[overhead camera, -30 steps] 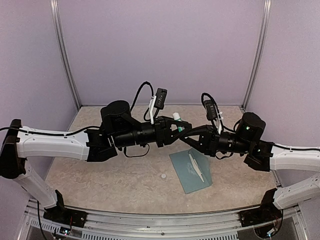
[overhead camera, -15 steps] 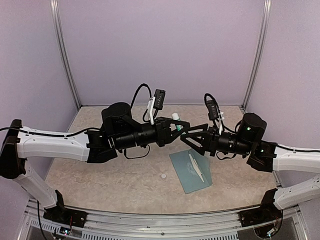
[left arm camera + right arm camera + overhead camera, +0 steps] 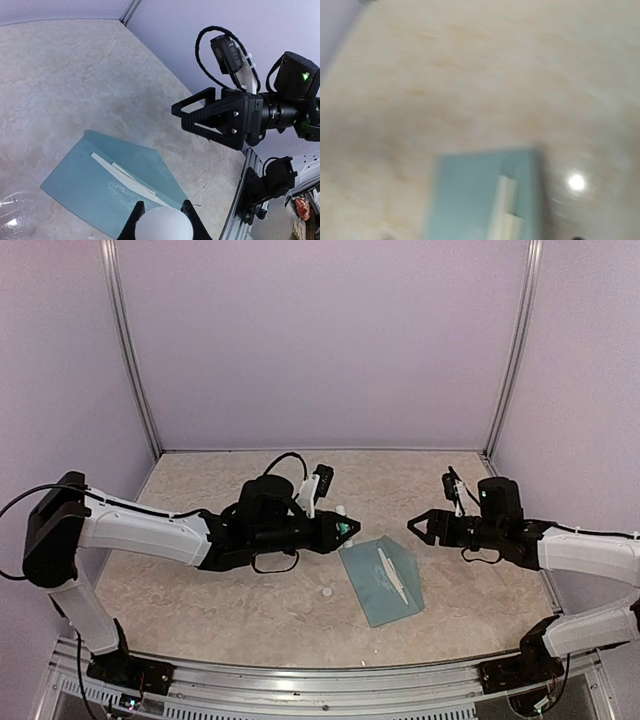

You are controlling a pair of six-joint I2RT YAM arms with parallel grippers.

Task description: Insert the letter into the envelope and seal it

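Top external, left to right: left gripper (image 3: pixel 351 530) is clamped on the glue stick (image 3: pixel 167 225), hovering just left of the envelope (image 3: pixel 385 585). A small white cap (image 3: pixel 326 592) lies on the table (image 3: pixel 200 590) nearby, probably the stick's. The envelope lies flat near centre and its flap looks open. The letter (image 3: pixel 392 575) seems tucked in, only a pale strip showing at the mouth. Right gripper (image 3: pixel 418 526) has its jaws apart, empty, by the envelope's far right corner. Reads as the gluing stage. Next: stick tip down onto the flap edge. Path is clear, but the unpinned envelope may slide.
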